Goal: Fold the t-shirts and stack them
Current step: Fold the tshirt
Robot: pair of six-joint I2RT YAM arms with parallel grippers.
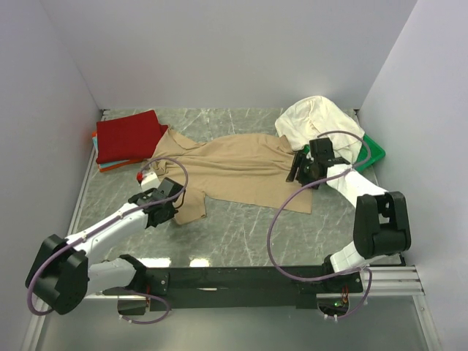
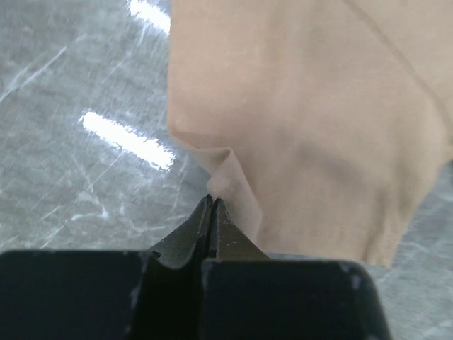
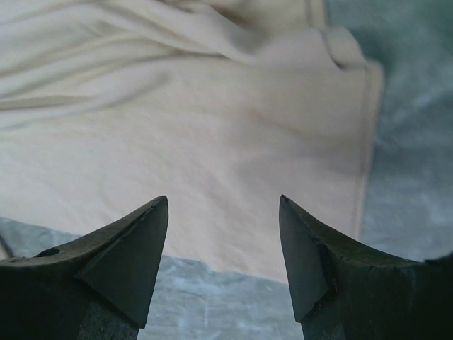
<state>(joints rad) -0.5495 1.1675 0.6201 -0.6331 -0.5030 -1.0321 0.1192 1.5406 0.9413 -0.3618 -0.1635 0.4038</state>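
From above, we see the tan-beige cloth t-shirt (image 1: 241, 172) spread loosely, not flat, across the middle of the grey marbled surface (image 1: 241, 234). At the far left lies a folded deep red cloth shirt (image 1: 128, 135), with thin orange and teal shirt edges (image 1: 117, 165) showing beneath it. At the far right a crumpled cream-white cloth shirt (image 1: 314, 124) is heaped partly over the green plastic tray (image 1: 374, 150). The left pincer (image 1: 172, 205) sits at the near-left corner of the tan-beige shirt. The right pincer (image 1: 300, 172) is over its right edge.

In the left wrist view, that pincer's jaws are together, clamped on a small raised fold at the edge of the tan cloth (image 2: 311, 127), with bare surface off to the left.

In the right wrist view, the jaws stand well apart and hold nothing. They are poised over a hemmed corner of the pale tan cloth (image 3: 212, 142), with the surface showing beyond the hem on the right.

We judge the step in hand to be gripping the tan-beige shirt at two points, either to flatten it or to start its first fold. One side is secured and the other is not yet. The next move calls for the right pincer to come down and close on the hem. It should catch a single layer near the corner, so both arms can lift and draw the cloth evenly without bunching. The cream-white shirt waits unfolded.
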